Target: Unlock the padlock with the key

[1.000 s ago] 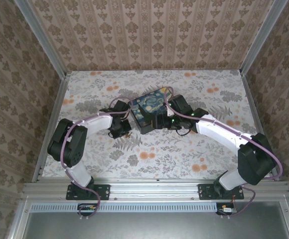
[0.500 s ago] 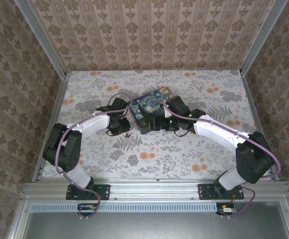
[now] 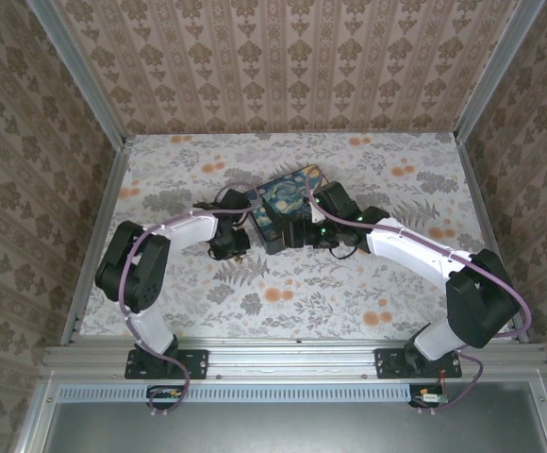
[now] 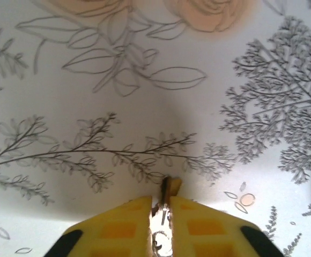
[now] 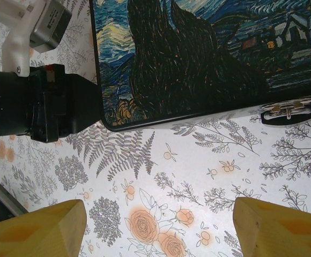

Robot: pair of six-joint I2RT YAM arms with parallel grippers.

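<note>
Left hand (image 4: 164,206) is clamping on the key (image 4: 165,187). The yellow fingers (image 4: 126,222) are sitting almost together, with the thin metal sliver pinched between them. The key's tip is poking out past the fingertips, just above the floral counter (image 4: 145,96); I cannot tell whether it is touching.

Right hand (image 5: 155,214) is standing with its fingers wide apart, holding nothing. It is hanging over the counter just beside the box (image 5: 187,53) with the painted night-sky lid.

The padlock (image 5: 287,111) is sitting against the box's side edge, towards the right of the right wrist view. It is showing as a small dark body with a bit of bright metal on it. Cannot tell whether it is locked.

In the top view both arms are meeting at the box, the left at its left side.
</note>
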